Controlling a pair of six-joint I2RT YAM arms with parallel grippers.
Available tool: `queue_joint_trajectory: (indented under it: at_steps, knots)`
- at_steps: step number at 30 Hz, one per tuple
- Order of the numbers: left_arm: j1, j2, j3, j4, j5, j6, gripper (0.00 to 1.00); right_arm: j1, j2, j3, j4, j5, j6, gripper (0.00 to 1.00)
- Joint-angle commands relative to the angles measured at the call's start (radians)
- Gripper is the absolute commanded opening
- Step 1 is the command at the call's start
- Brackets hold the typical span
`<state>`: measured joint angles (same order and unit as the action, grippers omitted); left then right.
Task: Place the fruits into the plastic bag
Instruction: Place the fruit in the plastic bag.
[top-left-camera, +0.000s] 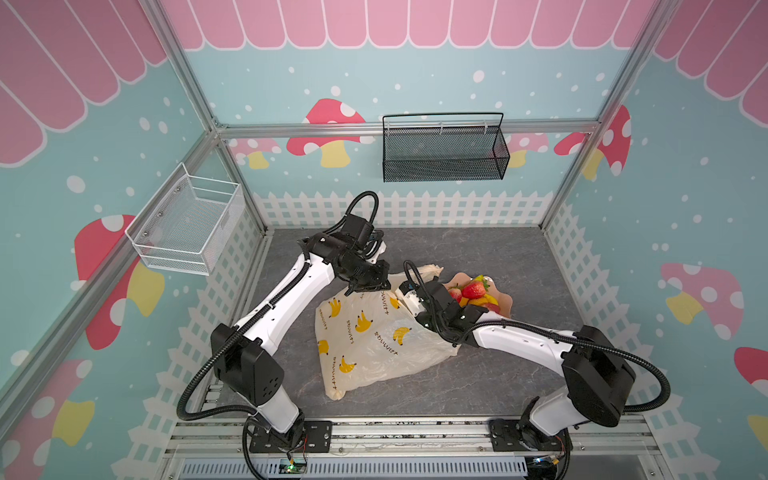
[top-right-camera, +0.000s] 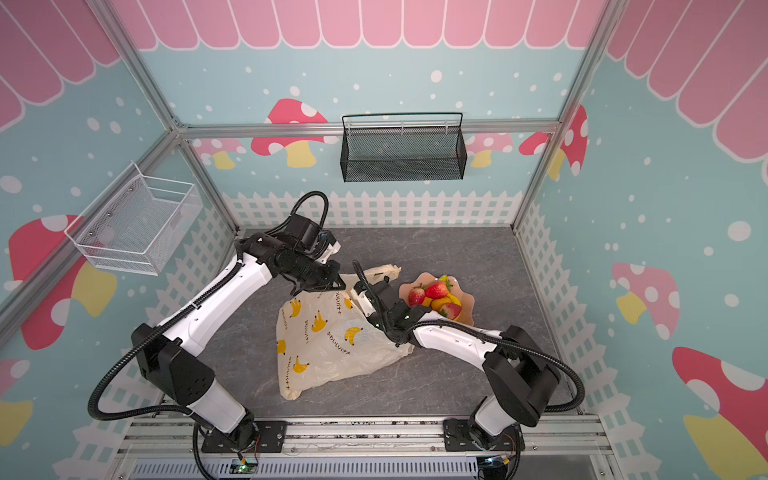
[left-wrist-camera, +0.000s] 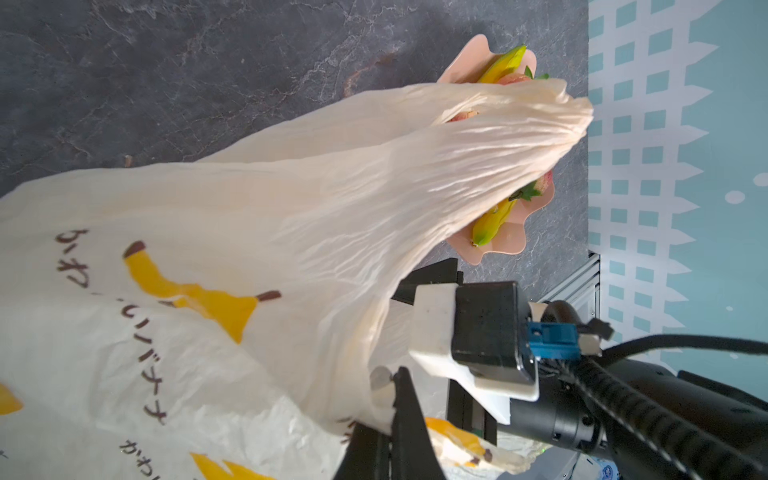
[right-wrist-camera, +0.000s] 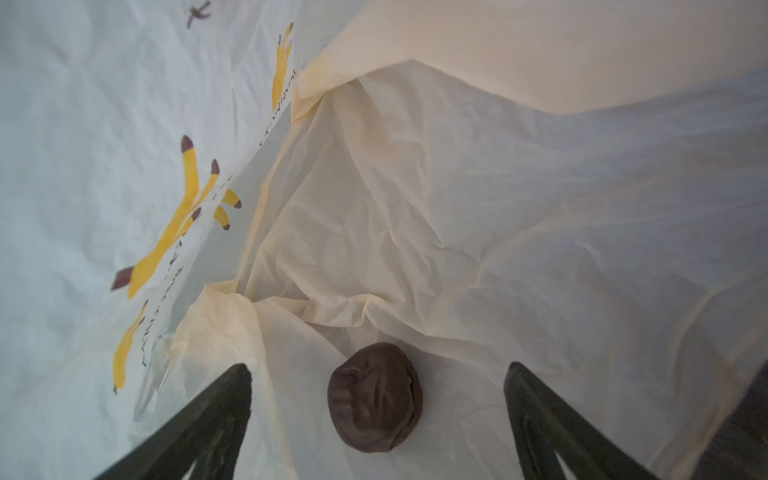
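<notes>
Right gripper (right-wrist-camera: 379, 366): inside the bag (top-left-camera: 365, 345), jaws wide apart, grasping nothing. The brown fruit (right-wrist-camera: 375, 397) lies loose on the bag's inner film between the two fingers, touching neither. Left gripper (left-wrist-camera: 397, 415): clenched on the bag's rim at the mouth, holding the film lifted so that the opening stands clear. The bag's long axis runs from this held mouth toward the left. The plate (top-right-camera: 467, 307) sits just beside the mouth, on the right arm's side and close to its wrist; the right arm is therefore the nearer one for the next pick, which would require withdrawal from the mouth and a short move to the right. Count on the plate, as visible: three strawberries (top-right-camera: 436, 289), two bananas (left-wrist-camera: 490, 224), one tangerine (top-right-camera: 440, 304). Count in the bag: one brown fruit. One bag, one plate.
</notes>
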<state>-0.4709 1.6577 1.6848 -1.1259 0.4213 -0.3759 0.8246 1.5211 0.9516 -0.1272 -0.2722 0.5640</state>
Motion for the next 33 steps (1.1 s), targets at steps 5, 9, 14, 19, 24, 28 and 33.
queue_joint_trajectory:
  at_steps: [5,9,14,19,24,28,33]
  knots:
    - [-0.013,0.065,0.115,-0.019,-0.044,0.060,0.00,0.003,-0.071,-0.050,-0.056,0.026,-0.017,0.96]
    - [-0.034,0.118,0.186,-0.055,-0.092,0.102,0.00,0.007,-0.077,-0.063,-0.007,-0.004,-0.014,0.96]
    - [-0.041,0.145,0.247,-0.078,-0.163,0.133,0.00,0.019,-0.079,-0.059,0.050,-0.024,-0.026,0.96]
    - [-0.052,0.132,0.263,-0.061,-0.225,0.164,0.00,0.039,-0.113,-0.064,0.096,0.033,-0.042,0.96]
    - [-0.073,0.098,0.215,-0.006,-0.259,0.195,0.00,0.042,-0.137,-0.103,0.187,0.031,-0.048,0.99]
    - [-0.086,0.070,0.160,0.026,-0.264,0.209,0.00,0.053,-0.082,-0.089,0.190,0.004,-0.052,0.98]
    - [-0.093,-0.012,0.041,0.096,-0.251,0.209,0.00,0.052,-0.079,-0.098,0.116,0.168,-0.016,1.00]
